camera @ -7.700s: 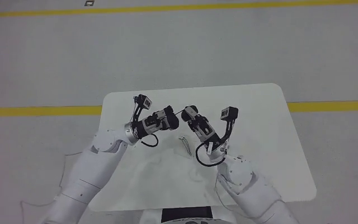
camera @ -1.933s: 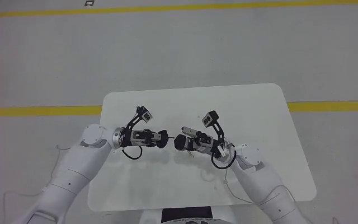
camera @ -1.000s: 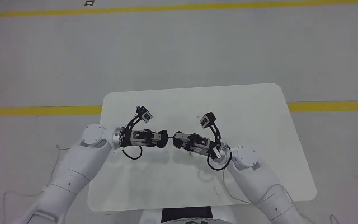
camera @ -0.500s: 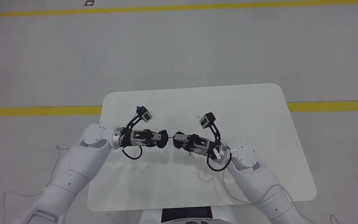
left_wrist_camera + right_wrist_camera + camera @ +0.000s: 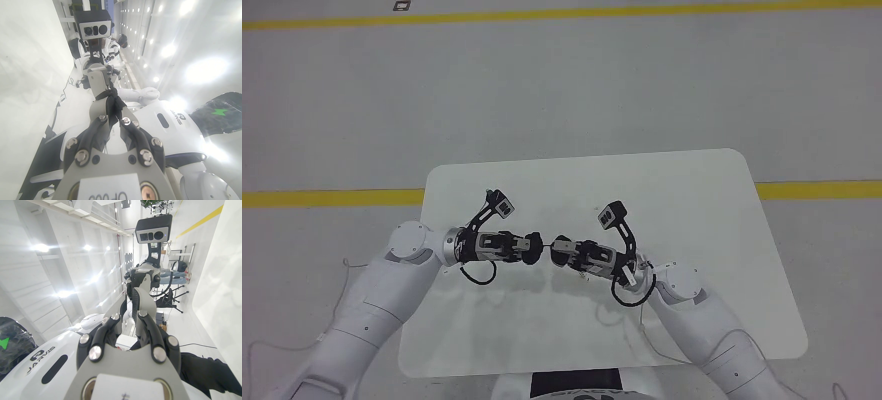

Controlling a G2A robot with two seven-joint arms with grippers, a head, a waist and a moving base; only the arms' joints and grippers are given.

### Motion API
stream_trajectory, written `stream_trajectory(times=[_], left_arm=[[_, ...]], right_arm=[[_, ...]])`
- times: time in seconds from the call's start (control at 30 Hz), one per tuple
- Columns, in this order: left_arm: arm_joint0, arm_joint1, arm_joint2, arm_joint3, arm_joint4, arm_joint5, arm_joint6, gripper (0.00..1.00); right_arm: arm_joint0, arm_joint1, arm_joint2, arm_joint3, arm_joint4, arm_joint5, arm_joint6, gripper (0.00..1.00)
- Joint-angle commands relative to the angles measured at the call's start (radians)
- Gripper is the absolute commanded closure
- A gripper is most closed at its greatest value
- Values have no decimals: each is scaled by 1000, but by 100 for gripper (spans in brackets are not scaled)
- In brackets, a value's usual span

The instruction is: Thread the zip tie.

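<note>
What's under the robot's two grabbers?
The white table lies below the left gripper and right gripper, which face each other above its middle with the thin zip tie between them. The patch straight beneath them is hidden by the grippers.

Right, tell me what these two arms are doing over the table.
The two arms face each other above the white table, nearly tip to tip. The left gripper is shut on a thin zip tie that reaches across the small gap to the right gripper. Whether it is threaded cannot be seen.
</note>
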Motion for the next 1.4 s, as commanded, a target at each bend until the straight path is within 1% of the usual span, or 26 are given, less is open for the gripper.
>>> stream_trajectory(times=[0.0, 0.07, 0.33, 0.37, 0.4, 0.5, 0.57, 0.63, 1.0, 1.37], left_arm=[[0, 0, 0, 0, 0, 0, 0, 100], [0, 0, 0, 0, 0, 0, 0, 100], [0, 0, 0, 0, 0, 0, 0, 100], [0, 0, 0, 0, 0, 0, 0, 66], [0, 0, 0, 0, 0, 0, 0, 0], [0, 0, 0, 0, 0, 0, 0, 0], [6, -1, 3, -16, 12, 6, 39, 0], [10, 0, 2, -24, 18, 11, 48, 0], [19, 4, -1, -33, 20, 18, 53, 0], [15, 2, 10, -26, 17, 22, 53, 0]], right_arm=[[0, 0, -1, 0, -2, 1, -1, 95], [1, 1, -1, -1, -6, 2, -4, 100], [1, 4, -2, -5, -31, 1, -21, 100], [0, 4, -2, -6, -33, 0, -23, 100], [-1, 4, -1, -6, -33, -2, -27, 100], [-8, 5, 7, -6, -28, -12, -55, 100], [-11, 6, 13, -6, -26, -18, -71, 100], [-15, 6, 18, -8, -22, -22, -82, 100], [-27, 7, 30, -16, 1, -38, -125, 100], [-23, 4, 12, -38, 21, -35, -110, 100]])
